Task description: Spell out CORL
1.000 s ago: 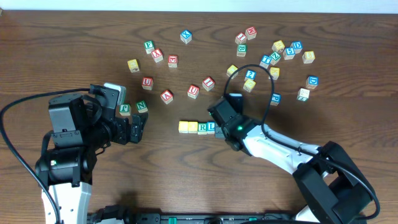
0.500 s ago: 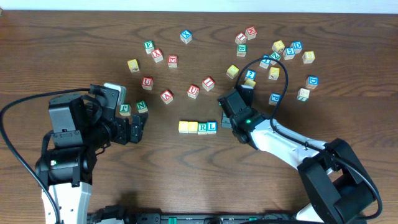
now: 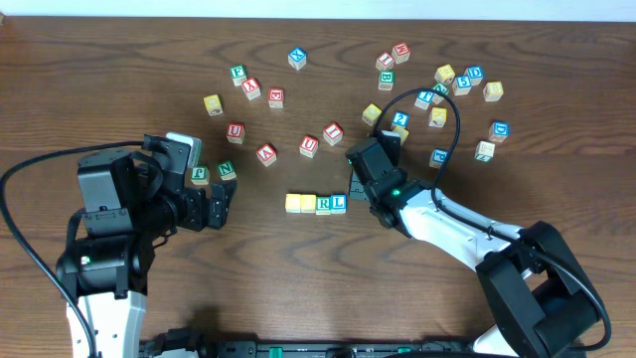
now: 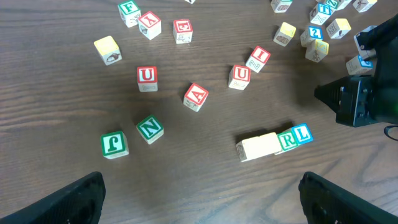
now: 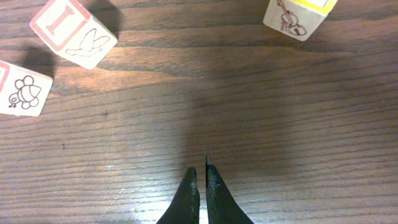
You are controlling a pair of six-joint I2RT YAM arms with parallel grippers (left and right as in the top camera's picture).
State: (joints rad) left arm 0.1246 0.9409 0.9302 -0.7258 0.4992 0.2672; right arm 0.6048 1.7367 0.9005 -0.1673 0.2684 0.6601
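Observation:
A row of four blocks lies on the table: two yellow-topped blocks (image 3: 300,203), a green R block (image 3: 324,204) and a blue L block (image 3: 339,203). The row also shows in the left wrist view, with the yellow blocks (image 4: 258,147), the R (image 4: 288,139) and the L (image 4: 301,134). My right gripper (image 3: 355,155) is shut and empty, just above and right of the L, apart from it. In its wrist view the shut fingers (image 5: 199,169) hover over bare wood. My left gripper (image 3: 221,204) is open and empty, left of the row; its fingers (image 4: 199,202) frame the bottom corners.
Loose letter blocks lie scattered behind the row: a red I (image 3: 333,131), red U (image 3: 309,145), red A (image 3: 266,153), green N (image 3: 227,169) and a cluster at the back right (image 3: 442,89). The red I (image 5: 71,31) and a yellow-topped block (image 5: 298,15) lie ahead of the right fingers.
My right gripper has drawn back from the L end of the row, up and to the right, fingers shut. The row and the left arm have not moved.

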